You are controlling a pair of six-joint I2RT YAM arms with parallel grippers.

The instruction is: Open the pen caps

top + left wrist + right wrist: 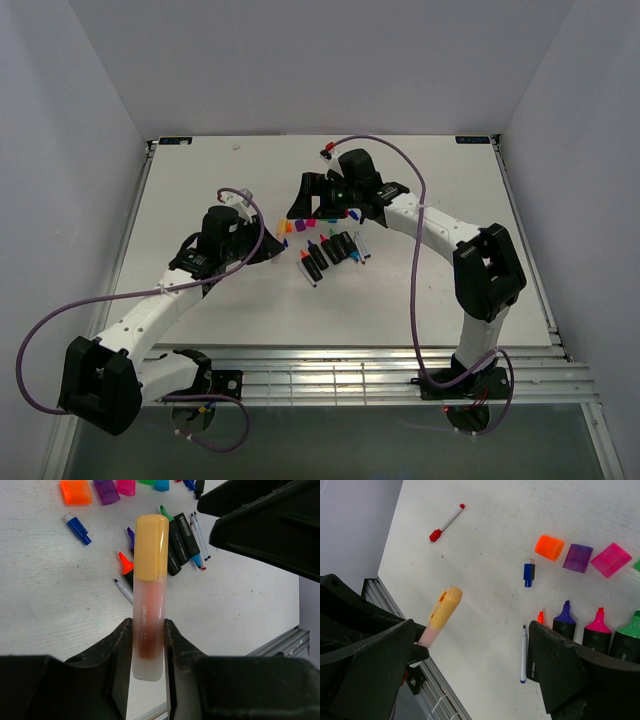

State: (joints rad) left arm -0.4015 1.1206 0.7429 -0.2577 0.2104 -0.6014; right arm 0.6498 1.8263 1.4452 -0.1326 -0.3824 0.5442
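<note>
My left gripper is shut on the frosted barrel of a pen with a yellow cap still on it, held above the table. In the right wrist view the same yellow cap points up between my right gripper's wide open fingers, touching neither. Loose pen caps lie on the table: orange, purple, pink and a small blue one. Uncapped black highlighters lie in a row beneath the right gripper. From above, both grippers meet over the pens.
A thin red-capped pen lies apart towards the left. An uncapped thin white pen lies beside the highlighters. The metal rails of the table's front edge run below the arms. Purple cables loop off both arms.
</note>
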